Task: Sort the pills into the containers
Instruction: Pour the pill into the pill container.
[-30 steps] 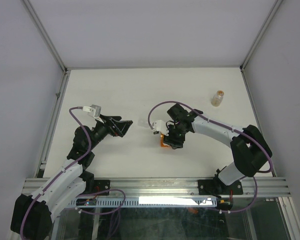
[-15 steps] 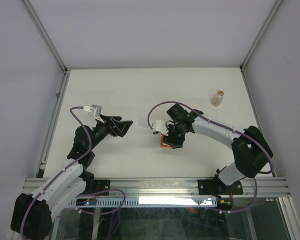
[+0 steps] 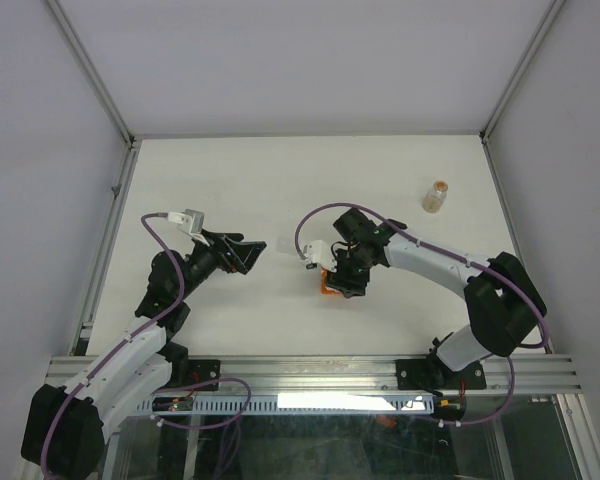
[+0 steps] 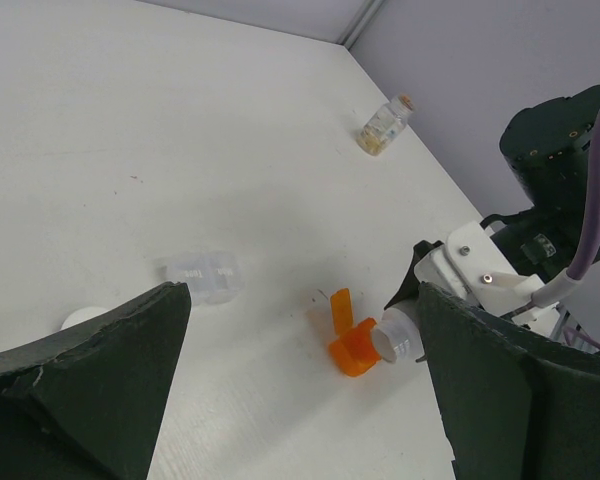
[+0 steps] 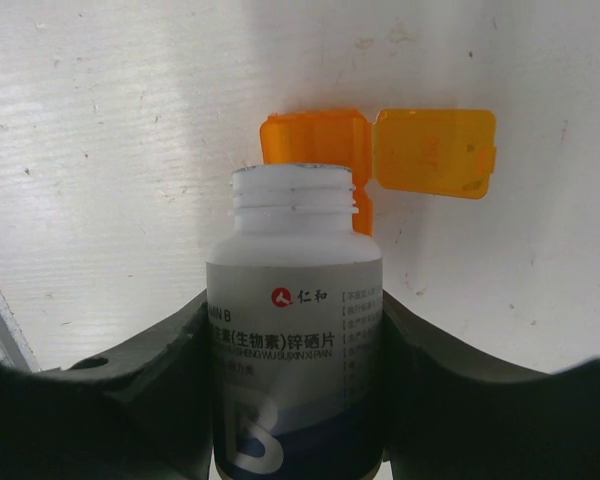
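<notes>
The white bottle (image 5: 295,300) is clamped in the right claw (image 3: 345,277), mouth toward the orange cup (image 5: 315,140); the left claw (image 3: 248,252) is spread apart, empty. Pills may be spilled onto the counter (image 5: 100,150) if tipped hastily.

one bottle (image 5: 295,330), two vials (image 4: 385,127) (one cup (image 4: 350,352))

The left gripper (image 4: 302,300) was recorded with its jaws wide apart above the white table (image 4: 180,120). By the right gripper, an orange cup (image 4: 352,348) was noted with its flip lid opened. The open mouth of a tilted white bottle (image 4: 395,338) was seen just beside the cup. A small clear plastic container (image 4: 200,278) was observed to the left, and a clear vial (image 4: 384,126) well apart.
</notes>
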Available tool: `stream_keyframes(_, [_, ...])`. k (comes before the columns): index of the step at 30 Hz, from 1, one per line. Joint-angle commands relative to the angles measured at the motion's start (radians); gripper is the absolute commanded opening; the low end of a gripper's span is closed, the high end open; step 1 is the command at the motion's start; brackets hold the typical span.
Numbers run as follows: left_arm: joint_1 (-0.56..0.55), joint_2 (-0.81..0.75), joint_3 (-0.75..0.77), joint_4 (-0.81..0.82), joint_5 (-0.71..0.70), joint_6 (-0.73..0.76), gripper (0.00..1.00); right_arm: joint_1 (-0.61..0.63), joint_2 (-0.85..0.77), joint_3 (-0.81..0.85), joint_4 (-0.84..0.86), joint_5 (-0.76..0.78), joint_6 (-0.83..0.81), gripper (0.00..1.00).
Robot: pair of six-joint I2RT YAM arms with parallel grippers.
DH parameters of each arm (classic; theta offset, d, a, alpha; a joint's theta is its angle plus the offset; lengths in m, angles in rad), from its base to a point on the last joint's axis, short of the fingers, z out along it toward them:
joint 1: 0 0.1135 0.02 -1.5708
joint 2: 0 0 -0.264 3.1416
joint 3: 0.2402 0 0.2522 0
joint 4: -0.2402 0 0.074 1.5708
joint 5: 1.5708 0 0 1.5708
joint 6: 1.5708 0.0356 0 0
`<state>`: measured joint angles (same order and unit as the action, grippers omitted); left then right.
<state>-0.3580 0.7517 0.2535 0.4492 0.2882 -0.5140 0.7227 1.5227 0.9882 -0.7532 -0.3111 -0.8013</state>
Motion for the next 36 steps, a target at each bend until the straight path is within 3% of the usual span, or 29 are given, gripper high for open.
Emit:
stream_keyframes(1, [0.007, 0.001, 0.025, 0.046, 0.010, 0.023, 0.99, 0.006, -0.023, 0.021, 0.033, 0.023, 0.008, 0.00])
stream_keyframes(2, [0.007, -0.001, 0.026, 0.041, 0.013, 0.024, 0.99, 0.007, -0.010, 0.056, -0.028, -0.049, 0.014, 0.00])
stream_keyframes(5, [0.007, -0.001, 0.022, 0.049, 0.008, 0.020, 0.99, 0.011, -0.040, -0.012, 0.073, 0.043, 0.004, 0.00])
stream_keyframes(7, [0.007, 0.000, 0.026, 0.042, 0.013, 0.024, 0.99, 0.011, -0.014, 0.052, -0.025, -0.040, 0.015, 0.00])
stream_keyframes(10, [0.007, 0.002, 0.022, 0.048, 0.009, 0.020, 0.99, 0.012, -0.044, -0.013, 0.072, 0.044, 0.012, 0.00])
stream_keyframes(12, [0.007, 0.003, 0.027, 0.043, 0.013, 0.025, 0.99, 0.012, -0.020, 0.036, -0.010, -0.020, 0.015, 0.00])
stream_keyframes(15, [0.007, 0.005, 0.026, 0.047, 0.012, 0.021, 0.99, 0.012, -0.032, -0.021, 0.071, 0.051, 0.004, 0.00])
stream_keyframes(17, [0.007, 0.007, 0.029, 0.039, 0.016, 0.025, 0.99, 0.013, -0.017, 0.037, -0.015, -0.023, 0.018, 0.00])
stream_keyframes(20, [0.007, 0.005, 0.026, 0.046, 0.013, 0.022, 0.99, 0.014, -0.048, -0.026, 0.085, 0.061, 0.003, 0.00])
stream_keyframes(22, [0.007, 0.005, 0.028, 0.041, 0.015, 0.025, 0.99, 0.014, -0.026, 0.035, -0.007, -0.011, 0.017, 0.00])
stream_keyframes(24, [0.006, 0.003, 0.024, 0.046, 0.011, 0.023, 0.99, 0.015, -0.049, -0.019, 0.074, 0.049, 0.012, 0.00])
stream_keyframes(26, [0.007, 0.006, 0.027, 0.044, 0.015, 0.024, 0.99, 0.015, -0.030, 0.025, 0.006, 0.015, 0.013, 0.00])
stream_keyframes(29, [0.007, 0.004, 0.026, 0.045, 0.012, 0.022, 0.99, 0.015, -0.057, -0.026, 0.082, 0.062, 0.011, 0.00])
stream_keyframes(31, [0.006, 0.006, 0.027, 0.044, 0.016, 0.025, 0.99, 0.015, -0.044, 0.025, 0.006, -0.001, 0.018, 0.00])
stream_keyframes(34, [0.006, 0.007, 0.026, 0.048, 0.014, 0.023, 0.99, 0.013, -0.064, -0.029, 0.090, 0.068, 0.011, 0.00])
stream_keyframes(36, [0.007, 0.006, 0.027, 0.044, 0.016, 0.025, 0.99, 0.013, -0.048, 0.023, 0.003, -0.003, 0.022, 0.00])
